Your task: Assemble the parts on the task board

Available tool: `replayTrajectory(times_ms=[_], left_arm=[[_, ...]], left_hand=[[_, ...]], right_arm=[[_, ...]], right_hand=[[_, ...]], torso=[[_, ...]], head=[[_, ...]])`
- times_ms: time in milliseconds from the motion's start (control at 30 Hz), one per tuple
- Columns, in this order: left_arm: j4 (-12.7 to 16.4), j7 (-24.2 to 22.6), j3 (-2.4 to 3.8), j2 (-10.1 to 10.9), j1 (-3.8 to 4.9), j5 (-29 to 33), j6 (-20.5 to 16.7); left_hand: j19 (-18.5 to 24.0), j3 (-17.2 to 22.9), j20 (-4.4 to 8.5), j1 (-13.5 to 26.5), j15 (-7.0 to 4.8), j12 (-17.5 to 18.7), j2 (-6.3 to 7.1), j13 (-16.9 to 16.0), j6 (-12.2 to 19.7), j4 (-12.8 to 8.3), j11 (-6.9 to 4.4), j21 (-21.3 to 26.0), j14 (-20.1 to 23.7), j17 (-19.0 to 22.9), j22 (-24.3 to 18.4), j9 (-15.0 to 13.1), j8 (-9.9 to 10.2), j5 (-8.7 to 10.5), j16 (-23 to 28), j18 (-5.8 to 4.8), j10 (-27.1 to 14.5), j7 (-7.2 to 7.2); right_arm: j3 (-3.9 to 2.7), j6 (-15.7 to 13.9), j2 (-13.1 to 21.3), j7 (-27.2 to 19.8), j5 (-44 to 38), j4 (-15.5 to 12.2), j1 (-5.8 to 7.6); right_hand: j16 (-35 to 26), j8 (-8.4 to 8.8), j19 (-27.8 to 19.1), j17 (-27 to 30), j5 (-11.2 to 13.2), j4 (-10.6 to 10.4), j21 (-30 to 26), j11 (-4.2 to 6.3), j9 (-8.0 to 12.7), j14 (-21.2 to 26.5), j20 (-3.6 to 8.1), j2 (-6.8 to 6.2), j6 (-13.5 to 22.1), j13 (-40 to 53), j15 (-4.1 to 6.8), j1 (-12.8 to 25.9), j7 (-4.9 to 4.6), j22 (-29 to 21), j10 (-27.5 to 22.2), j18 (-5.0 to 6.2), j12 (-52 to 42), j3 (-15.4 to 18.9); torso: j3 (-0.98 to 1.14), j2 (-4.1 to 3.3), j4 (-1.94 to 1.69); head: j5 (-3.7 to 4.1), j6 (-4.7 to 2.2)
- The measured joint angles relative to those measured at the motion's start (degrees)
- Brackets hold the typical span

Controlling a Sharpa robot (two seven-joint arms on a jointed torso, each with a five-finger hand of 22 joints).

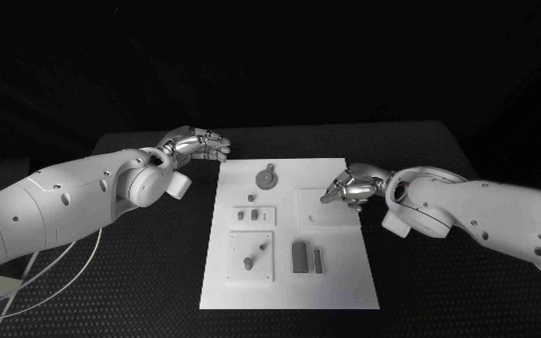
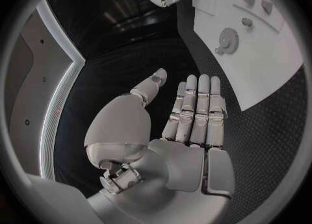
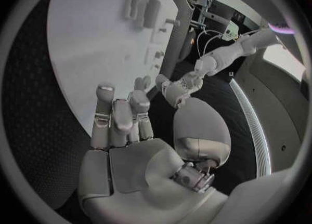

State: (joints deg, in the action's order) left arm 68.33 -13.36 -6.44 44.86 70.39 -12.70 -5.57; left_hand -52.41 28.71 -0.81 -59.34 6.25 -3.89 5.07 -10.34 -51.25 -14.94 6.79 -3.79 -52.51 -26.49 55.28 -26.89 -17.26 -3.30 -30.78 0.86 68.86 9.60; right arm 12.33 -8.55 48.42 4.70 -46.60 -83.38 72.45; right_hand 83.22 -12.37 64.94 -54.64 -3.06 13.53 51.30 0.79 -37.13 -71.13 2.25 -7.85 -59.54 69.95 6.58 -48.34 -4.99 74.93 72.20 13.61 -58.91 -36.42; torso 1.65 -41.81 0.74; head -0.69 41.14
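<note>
Nothing is held: the left hand (image 2: 189, 125) is spread flat beside the task board (image 1: 338, 275); the right hand (image 1: 349, 185) is loosely curled, empty, over its right edge; grey parts (image 1: 306, 257) lie on it. A part could be knocked astray by curled fingers; the left wrist view reveals the open palm.
</note>
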Motion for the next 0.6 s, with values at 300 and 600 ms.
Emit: replayTrajectory(times_ms=[300, 600], left_arm=[[-5.5, -1.3, 0.09, -3.3, 0.01, 2.2, -1.2], [-11.5, -2.3, 0.22, -6.4, 0.05, 4.0, -1.5]], left_hand=[[0.2, 0.2, 0.21, 0.2, 0.0, 0.0, -0.16, 0.5, 0.6, 0.2, 0.28, 0.0, 0.0, -0.2, -0.1, 0.2, 0.0, 0.0, 0.7, 0.0, -1.3, -0.22], [3.9, -0.5, -0.81, 1.0, 1.11, 0.0, -1.0, 2.7, 3.4, 0.2, 0.88, 0.0, 4.6, 0.5, -1.3, 0.8, 1.3, 0.0, 5.2, 0.01, -6.9, -0.51]], right_arm=[[-3.56, -1.7, -12.5, -12.1, 14.1, 20.0, 0.06], [-6.81, -0.7, -19.5, -17.6, 22.2, 37.4, -2.25]], right_hand=[[-14.8, 1.86, -14.8, 8.3, 0.0, 2.6, -10.5, -2.9, -0.4, 13.9, -5.4, 2.78, 6.3, -13.9, -3.88, -1.3, -3.6, -2.5, -12.5, -0.77, 17.5, -0.6], [-43.2, 3.69, -33.1, 23.4, 0.0, 2.3, -26.1, -8.55, 1.0, 26.6, -10.97, 4.46, 12.1, -36.1, -13.77, -1.7, -5.25, -9.8, -18.9, -5.51, 39.8, -2.1]], torso=[[-0.52, 1.59, 0.35], [-0.93, 3.03, 0.55]], head=[[0.25, -3.95], [0.16, -6.76]])
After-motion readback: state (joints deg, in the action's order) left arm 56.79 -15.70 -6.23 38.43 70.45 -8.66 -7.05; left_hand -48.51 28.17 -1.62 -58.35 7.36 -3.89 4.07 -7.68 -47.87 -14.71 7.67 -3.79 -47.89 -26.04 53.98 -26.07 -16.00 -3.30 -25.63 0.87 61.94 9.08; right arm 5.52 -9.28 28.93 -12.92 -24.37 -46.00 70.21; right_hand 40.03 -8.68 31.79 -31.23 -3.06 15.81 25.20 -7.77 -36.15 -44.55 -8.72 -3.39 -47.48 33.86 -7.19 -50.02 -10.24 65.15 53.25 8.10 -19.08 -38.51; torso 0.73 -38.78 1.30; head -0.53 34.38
